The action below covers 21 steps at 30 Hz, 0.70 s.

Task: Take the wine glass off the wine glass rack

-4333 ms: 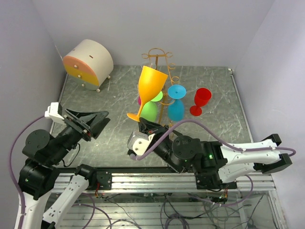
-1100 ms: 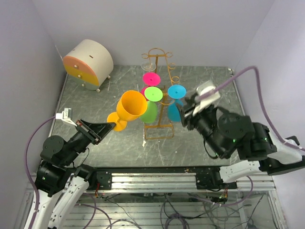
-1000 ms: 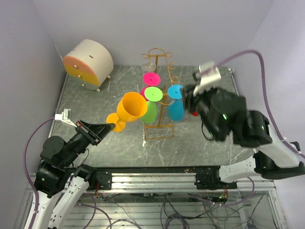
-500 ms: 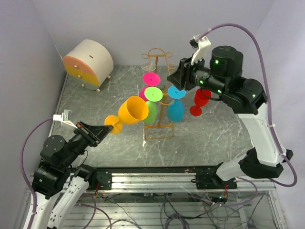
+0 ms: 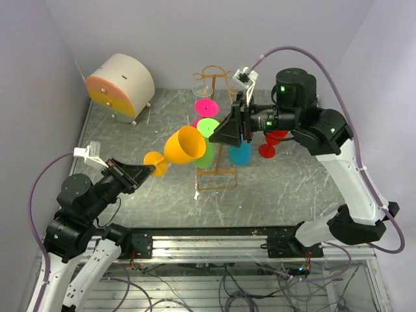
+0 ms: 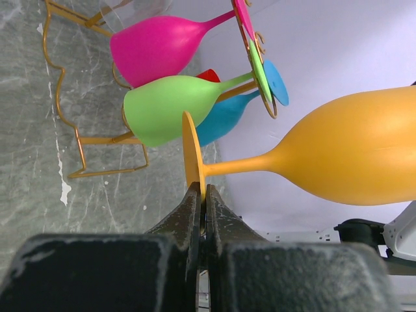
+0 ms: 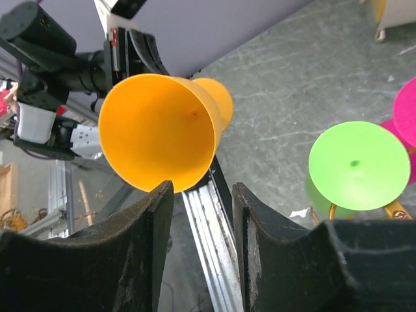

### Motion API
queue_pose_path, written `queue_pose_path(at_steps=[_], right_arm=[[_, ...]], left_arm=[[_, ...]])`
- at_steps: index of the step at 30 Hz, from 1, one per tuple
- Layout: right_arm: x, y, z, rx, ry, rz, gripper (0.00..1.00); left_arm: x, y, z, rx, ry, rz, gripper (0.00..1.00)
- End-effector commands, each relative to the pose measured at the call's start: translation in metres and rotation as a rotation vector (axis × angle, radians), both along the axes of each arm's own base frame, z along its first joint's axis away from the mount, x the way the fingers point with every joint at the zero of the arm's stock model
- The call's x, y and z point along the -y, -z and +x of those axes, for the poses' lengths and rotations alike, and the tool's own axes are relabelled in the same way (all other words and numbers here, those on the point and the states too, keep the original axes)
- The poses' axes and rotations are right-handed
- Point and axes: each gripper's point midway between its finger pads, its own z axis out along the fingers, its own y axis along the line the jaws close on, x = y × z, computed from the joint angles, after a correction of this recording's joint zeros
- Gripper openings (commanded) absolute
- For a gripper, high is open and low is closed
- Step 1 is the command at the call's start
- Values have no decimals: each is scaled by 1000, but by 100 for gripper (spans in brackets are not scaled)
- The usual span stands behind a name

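Observation:
An orange wine glass (image 5: 185, 145) hangs tilted in the air left of the golden wire wine glass rack (image 5: 216, 188). My left gripper (image 5: 148, 171) is shut on the glass's round foot (image 6: 191, 155), with the left gripper (image 6: 203, 192) pinching the rim of that disc. My right gripper (image 5: 224, 134) is open and points left at the glass's mouth. In the right wrist view the orange glass (image 7: 159, 133) sits just above the right gripper (image 7: 201, 192), near its left finger, with nothing between the fingers. Pink (image 5: 207, 106), green (image 5: 208, 128) and blue (image 5: 240, 153) glasses hang on the rack.
A red glass (image 5: 267, 151) stands on the table right of the rack, partly behind my right arm. A round cream drawer box (image 5: 121, 82) with an orange and yellow front sits at the back left. Walls close in on three sides.
The orange glass, first held by my right gripper, is now in my left. My right arm swung up from the right and over the rack, its jaws widening, toward the glass's mouth.

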Motion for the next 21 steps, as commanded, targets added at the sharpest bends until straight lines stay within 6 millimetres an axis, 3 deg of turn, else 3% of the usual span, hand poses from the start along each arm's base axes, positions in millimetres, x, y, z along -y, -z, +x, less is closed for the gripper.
queue_pose_path(at_steps=[1,10,16,17,20,21], right_arm=[[-10,0,-9,1,-76,22,41],[-27,8,-3,3,-70,-11,42],[-42,23,5,-6,-39,-56,42],[-44,24,6,-3,-35,-57,39],[-46,22,16,5,29,-59,4],[-44,20,21,13,62,-59,0]], left_arm=[[4,-27,2,88,27,5,7],[10,-34,6,98,53,13,7],[14,-45,4,121,76,-2,7],[14,-47,4,127,79,-3,7],[13,-51,4,132,77,4,7],[13,-50,4,127,75,10,7]])
